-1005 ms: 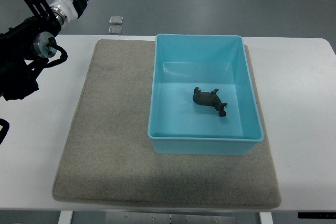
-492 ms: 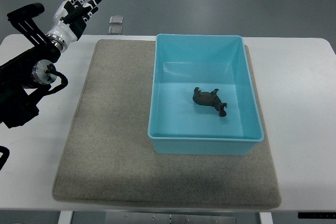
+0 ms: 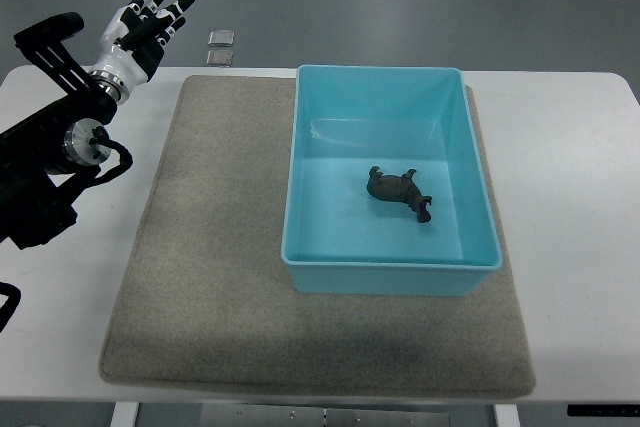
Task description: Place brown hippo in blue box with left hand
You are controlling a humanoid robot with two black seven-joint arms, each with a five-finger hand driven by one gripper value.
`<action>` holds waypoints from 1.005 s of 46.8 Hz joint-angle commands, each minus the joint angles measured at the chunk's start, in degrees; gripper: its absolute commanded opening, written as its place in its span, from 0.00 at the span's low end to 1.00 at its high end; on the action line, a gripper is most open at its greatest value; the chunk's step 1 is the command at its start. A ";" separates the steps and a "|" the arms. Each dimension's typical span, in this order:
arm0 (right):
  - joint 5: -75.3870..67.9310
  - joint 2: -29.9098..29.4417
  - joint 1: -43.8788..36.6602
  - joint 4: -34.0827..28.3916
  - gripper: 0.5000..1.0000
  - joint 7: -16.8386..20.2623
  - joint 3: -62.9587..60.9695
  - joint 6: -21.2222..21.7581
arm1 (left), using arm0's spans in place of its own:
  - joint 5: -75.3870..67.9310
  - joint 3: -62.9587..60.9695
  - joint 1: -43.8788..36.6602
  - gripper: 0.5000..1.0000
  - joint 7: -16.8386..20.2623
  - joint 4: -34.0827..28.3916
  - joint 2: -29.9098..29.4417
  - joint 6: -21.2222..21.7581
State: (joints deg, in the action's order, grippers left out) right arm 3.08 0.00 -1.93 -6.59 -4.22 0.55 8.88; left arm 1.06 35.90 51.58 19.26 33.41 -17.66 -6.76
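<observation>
The brown hippo (image 3: pixel 400 192) lies on its side on the floor of the blue box (image 3: pixel 300 162), a little right of the middle. My left hand (image 3: pixel 143 25) is at the far left corner of the table, well away from the box, raised, with fingers spread and holding nothing. Its black arm (image 3: pixel 45 162) comes in from the left edge. My right hand does not show.
The box stands on a grey mat (image 3: pixel 215 247) that covers most of the white table (image 3: pixel 570 177). Two small square tiles (image 3: pixel 220 47) lie on the floor beyond the table's far edge.
My left hand has drawn back slightly and turned, fingers now pointing more upward. The hippo and box have not moved.
</observation>
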 commanded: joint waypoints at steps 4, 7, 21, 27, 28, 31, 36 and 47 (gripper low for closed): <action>0.00 0.00 0.00 0.00 0.87 0.00 -0.02 0.00 | 0.00 0.04 0.10 0.99 -0.10 -0.02 0.09 0.00; 0.00 0.00 0.00 0.00 0.87 0.00 -0.02 0.00 | 0.00 0.04 0.19 0.99 -0.01 -0.02 -0.09 0.00; 0.00 0.00 0.00 0.00 0.87 0.00 -0.02 0.00 | 0.44 1.89 0.46 0.99 -0.01 -0.02 -0.09 0.08; 0.00 0.00 0.00 0.00 0.87 0.00 -0.02 0.00 | 0.53 2.07 0.10 1.00 -0.01 -0.02 0.00 0.08; 0.00 0.00 0.00 0.00 0.87 0.00 -0.02 0.00 | 0.53 2.07 0.10 0.99 -0.01 -0.02 0.00 0.08; -0.09 0.00 0.00 0.00 0.87 0.00 -0.02 0.00 | 0.44 2.07 0.02 1.00 -0.01 -0.02 0.00 0.08; 0.00 0.00 0.00 -0.35 0.87 0.00 -0.02 0.53 | 0.53 2.07 0.02 0.99 -0.01 -0.02 0.17 0.08; 0.35 0.00 -0.18 -0.97 0.87 -0.09 -0.02 0.79 | 0.61 2.15 0.02 0.99 -0.01 -0.01 0.53 0.08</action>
State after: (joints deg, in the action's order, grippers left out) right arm 3.32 0.00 -2.07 -7.52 -4.27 0.46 9.68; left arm 1.66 38.06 51.60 19.25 33.40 -17.16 -6.65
